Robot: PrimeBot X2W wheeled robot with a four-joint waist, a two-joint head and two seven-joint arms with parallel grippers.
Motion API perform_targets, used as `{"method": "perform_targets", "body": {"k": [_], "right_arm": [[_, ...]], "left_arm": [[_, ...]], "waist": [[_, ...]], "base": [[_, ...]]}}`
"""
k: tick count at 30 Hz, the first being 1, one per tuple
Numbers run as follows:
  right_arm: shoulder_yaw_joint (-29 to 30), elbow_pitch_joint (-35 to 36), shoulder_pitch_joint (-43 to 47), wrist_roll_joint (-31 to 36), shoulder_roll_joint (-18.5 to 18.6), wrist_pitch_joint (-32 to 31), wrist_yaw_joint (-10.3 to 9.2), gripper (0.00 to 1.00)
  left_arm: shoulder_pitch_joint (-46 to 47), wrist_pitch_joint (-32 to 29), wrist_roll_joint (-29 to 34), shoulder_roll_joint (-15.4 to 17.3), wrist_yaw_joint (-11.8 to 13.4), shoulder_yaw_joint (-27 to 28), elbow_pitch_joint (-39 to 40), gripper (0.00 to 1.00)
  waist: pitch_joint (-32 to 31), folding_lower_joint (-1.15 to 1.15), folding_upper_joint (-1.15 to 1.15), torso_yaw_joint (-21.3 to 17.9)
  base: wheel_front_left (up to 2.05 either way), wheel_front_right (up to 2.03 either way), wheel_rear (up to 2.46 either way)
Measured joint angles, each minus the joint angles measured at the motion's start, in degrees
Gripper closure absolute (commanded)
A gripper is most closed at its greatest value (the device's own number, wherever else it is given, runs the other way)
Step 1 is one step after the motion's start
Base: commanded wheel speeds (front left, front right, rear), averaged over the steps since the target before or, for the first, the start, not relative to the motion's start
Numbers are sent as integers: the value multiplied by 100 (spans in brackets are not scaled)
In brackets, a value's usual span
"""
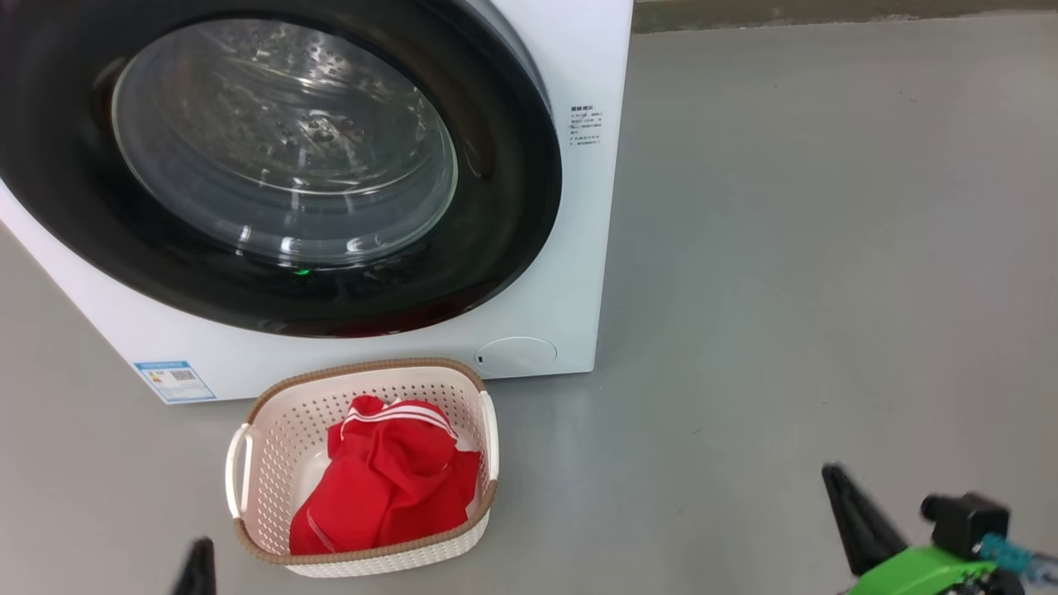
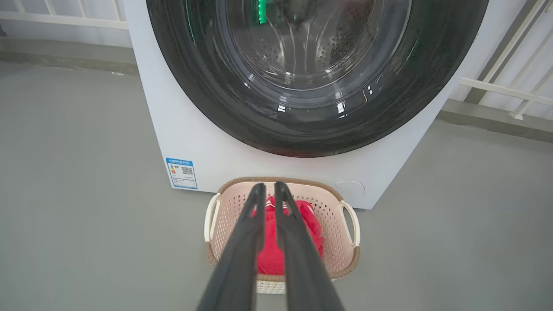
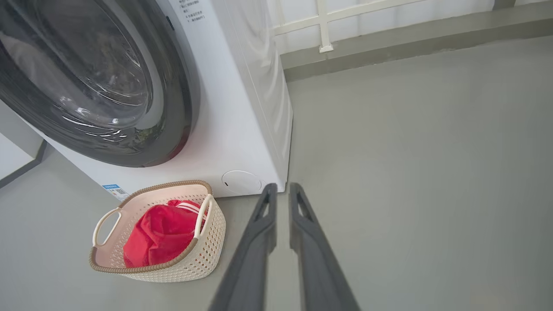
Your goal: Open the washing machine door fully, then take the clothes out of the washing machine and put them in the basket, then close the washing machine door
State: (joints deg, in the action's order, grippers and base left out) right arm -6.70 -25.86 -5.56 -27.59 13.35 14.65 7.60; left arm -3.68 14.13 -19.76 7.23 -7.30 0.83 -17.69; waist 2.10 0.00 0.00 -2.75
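The washing machine (image 1: 579,83) is white, and its door (image 1: 281,140), a black rim around domed glass, lies closed flat against the front. On the floor just before it stands the cream basket (image 1: 364,365) with the red, white-striped clothes (image 1: 388,487) inside. My left gripper (image 2: 268,186) hangs above the basket and points at it, its fingers close together with nothing between them. My right gripper (image 3: 281,186) is over bare floor to the right of the basket, near the machine's front corner, its fingers also drawn together and empty. One dark finger (image 1: 851,512) of it shows at the lower right in the head view.
A blue label (image 1: 175,380) and a round flap (image 1: 517,355) sit low on the machine's front. Grey floor spreads wide to the right. A white railing (image 3: 324,26) and a low kerb run behind the machine.
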Motion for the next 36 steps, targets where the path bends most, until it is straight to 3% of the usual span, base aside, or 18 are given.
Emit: {"method": "perform_targets", "body": {"k": [4,36], "right_arm": [[-20,-154,146,-52,-137,-47,0,100],[343,119,150,-1644,-354,-559,0,100]], "left_arm": [[-71,-49,-78,-165,0,-53,-146,100],[46,-554,-1878,-216,0,52,-89,100]], "waist": [[-3,0,0,3],[-52,1,0,74]], "base": [[0,0,0],[0,0,0]]}}
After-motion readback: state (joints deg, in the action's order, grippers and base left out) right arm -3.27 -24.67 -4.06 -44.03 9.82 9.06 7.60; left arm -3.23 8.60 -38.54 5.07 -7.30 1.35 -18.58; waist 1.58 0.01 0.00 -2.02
